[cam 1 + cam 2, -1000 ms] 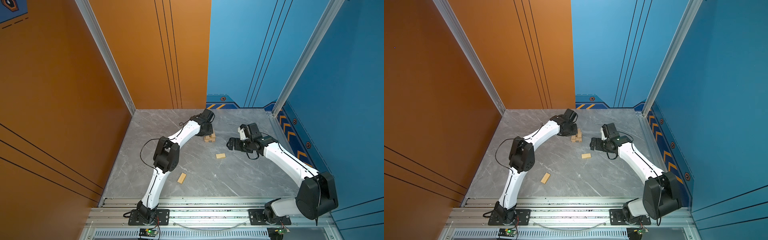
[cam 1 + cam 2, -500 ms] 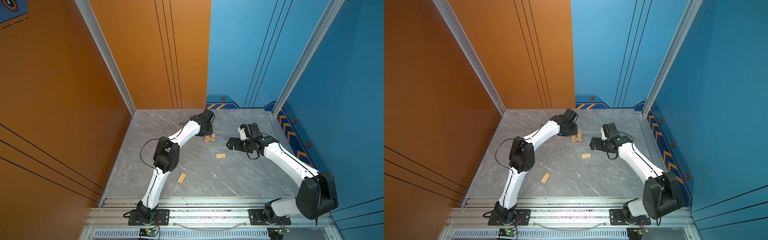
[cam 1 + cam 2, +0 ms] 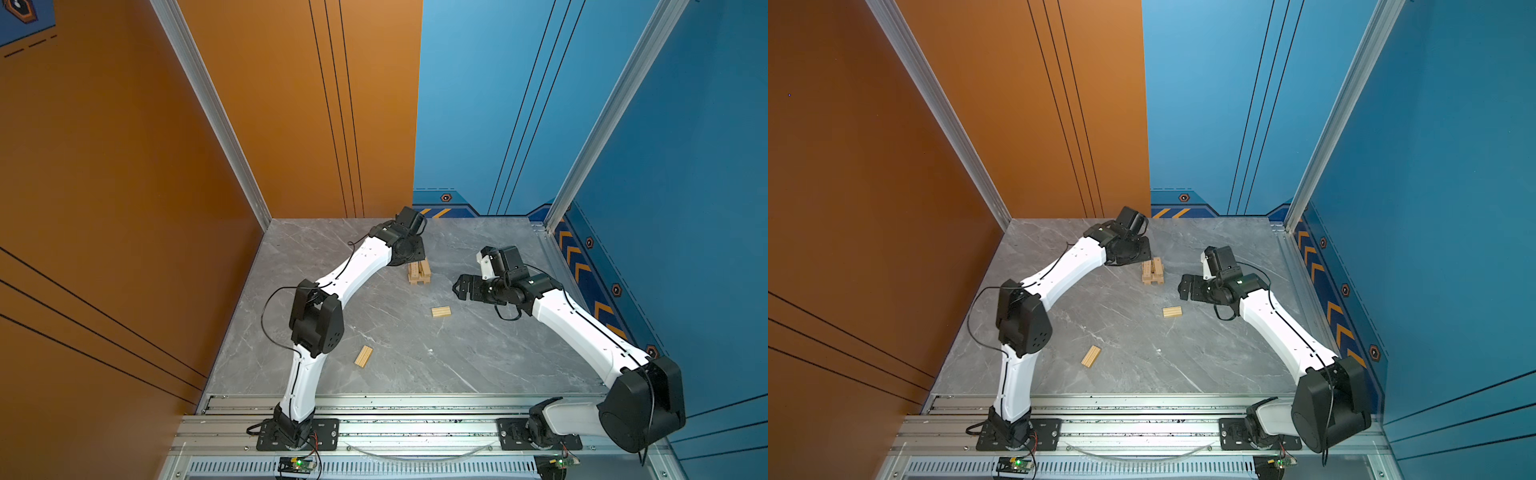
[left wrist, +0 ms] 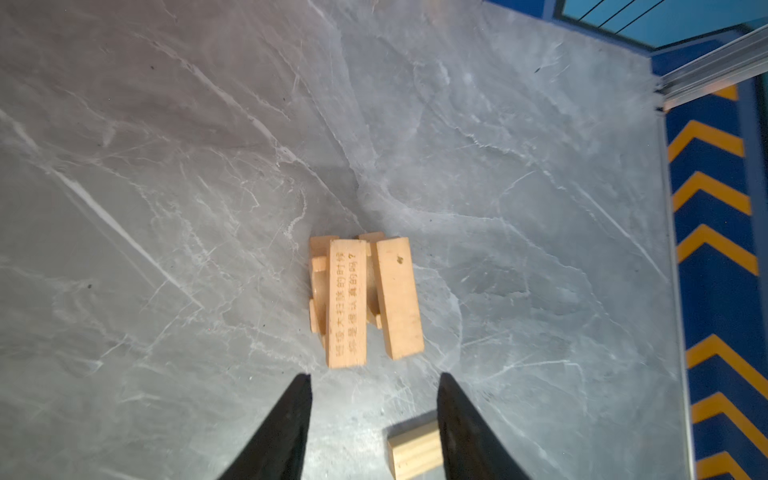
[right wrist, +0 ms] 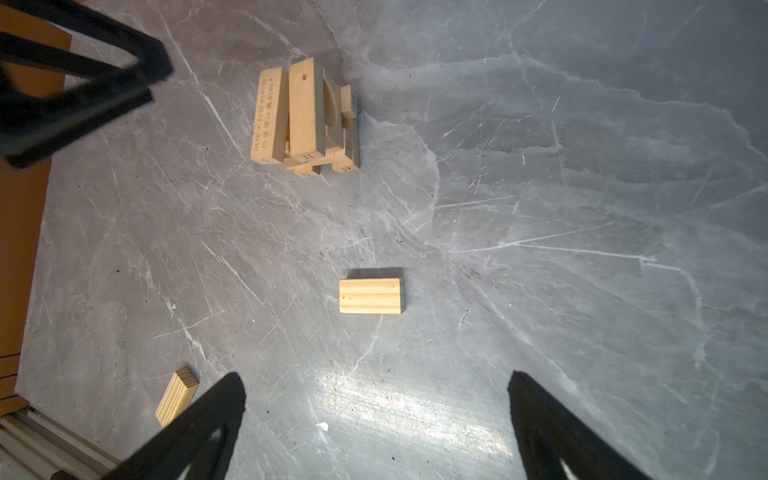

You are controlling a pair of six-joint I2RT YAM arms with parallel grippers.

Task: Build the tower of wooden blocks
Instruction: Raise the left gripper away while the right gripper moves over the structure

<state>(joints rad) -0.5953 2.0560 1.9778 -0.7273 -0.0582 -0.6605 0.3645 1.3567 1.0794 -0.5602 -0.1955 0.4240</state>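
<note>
A grey, white-veined marble-patterned surface (image 3: 415, 353) is enclosed on the left by orange wall panels (image 3: 124, 166) and on the right by blue panels (image 3: 685, 166), the two joined by aluminium corner posts (image 3: 214, 120). A band of yellow chevrons (image 3: 582, 270) is carried along the base of the right-hand blue wall, and aluminium rails (image 3: 415, 405) are set along the near edge. A bright patch of reflected light (image 5: 395, 403) is seen on the surface.

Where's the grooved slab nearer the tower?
In both top views the grooved slab lies flat on the table, in front of the tower, near the right gripper, touching neither.
</note>
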